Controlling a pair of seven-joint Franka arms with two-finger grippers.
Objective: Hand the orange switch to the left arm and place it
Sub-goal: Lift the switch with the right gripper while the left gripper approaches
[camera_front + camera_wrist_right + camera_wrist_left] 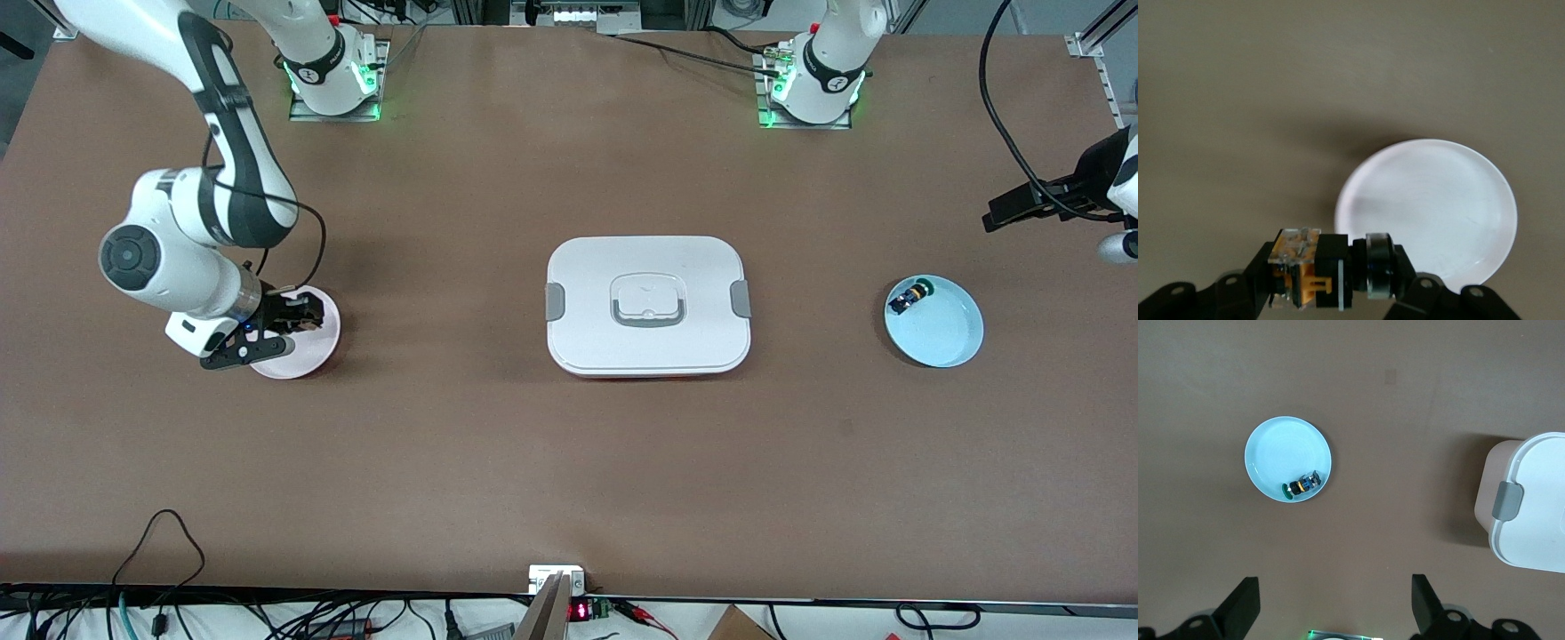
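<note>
The orange switch (1313,269), a small black block with an orange and clear end, sits crosswise between the fingers of my right gripper (1331,275). That gripper (298,313) is shut on it over the pink plate (307,356), which looks white in the right wrist view (1431,200). The box (648,305), white with grey side clasps, lies at the table's middle, and one end of the box (1538,513) shows in the left wrist view. My left gripper (1022,200) waits open and empty (1335,607) in the air at the left arm's end of the table.
A light blue plate (947,333) at the left arm's end holds a small part with a green cap (910,296). The same blue plate (1278,450) and part (1303,484) show below my left gripper. Cables run along the table's near edge.
</note>
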